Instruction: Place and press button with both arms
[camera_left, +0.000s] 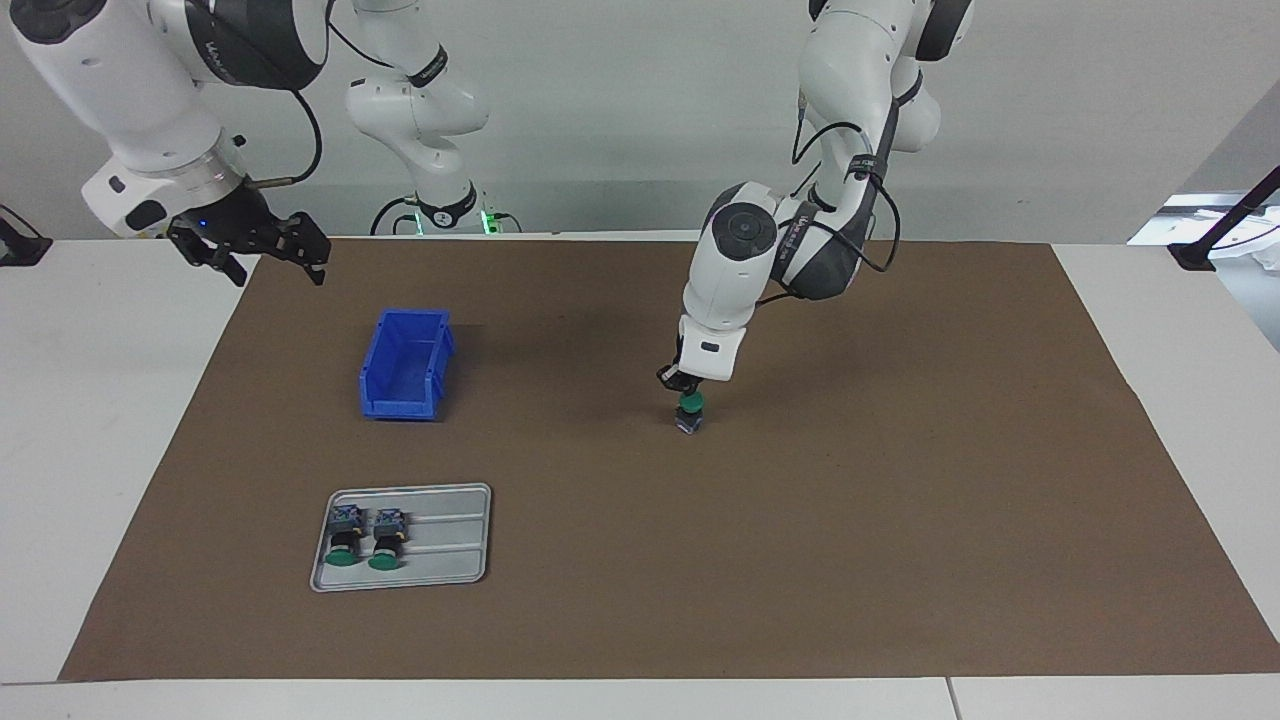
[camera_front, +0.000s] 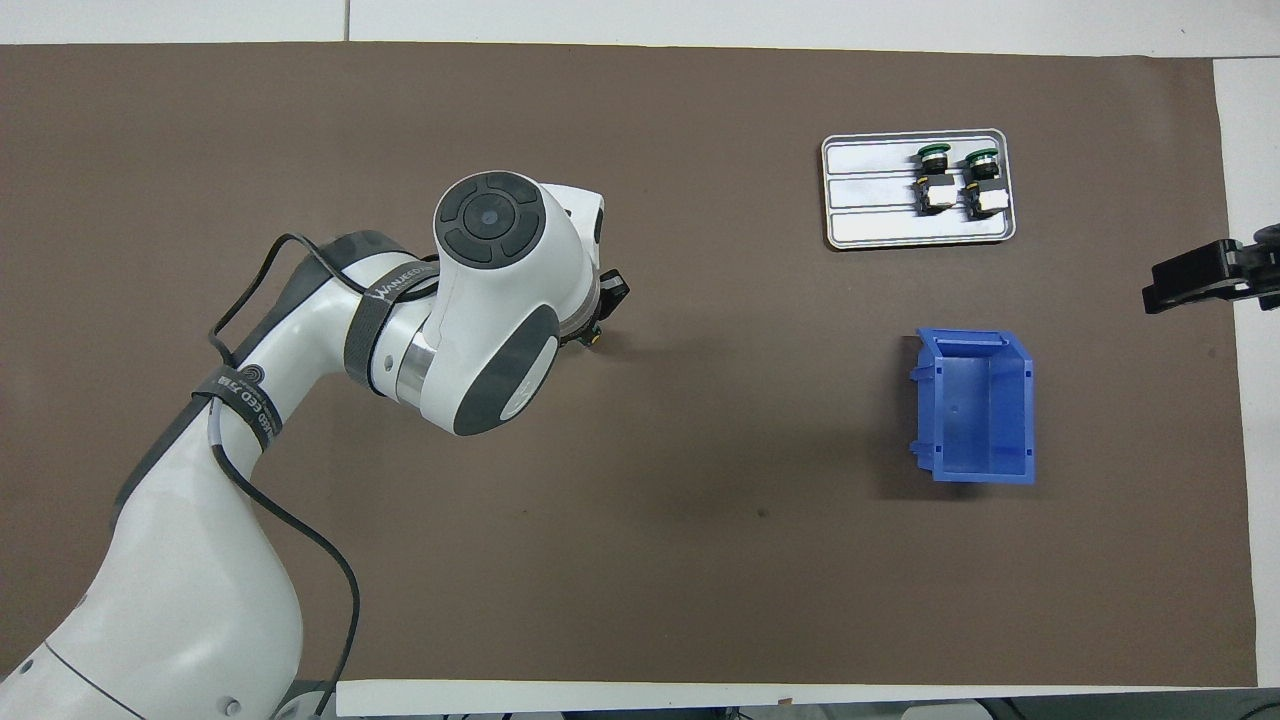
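Observation:
One button (camera_left: 689, 412) stands upright on the brown mat (camera_left: 800, 520) near the table's middle, green cap up and grey-blue block down. My left gripper (camera_left: 686, 390) points straight down, fingers together, its tip resting on the green cap. In the overhead view the left arm's hand (camera_front: 500, 300) hides this button. Two more buttons (camera_left: 343, 540) (camera_left: 386, 540) lie side by side on a grey tray (camera_left: 450, 545); they also show in the overhead view (camera_front: 935, 180) (camera_front: 982, 182). My right gripper (camera_left: 270, 262) is open and empty, raised over the mat's edge at the right arm's end, and the arm waits.
A blue open bin (camera_left: 400, 405) stands empty on the mat, nearer to the robots than the tray (camera_front: 870, 190); it also shows in the overhead view (camera_front: 975, 470). White table (camera_left: 100, 450) borders the mat on all sides.

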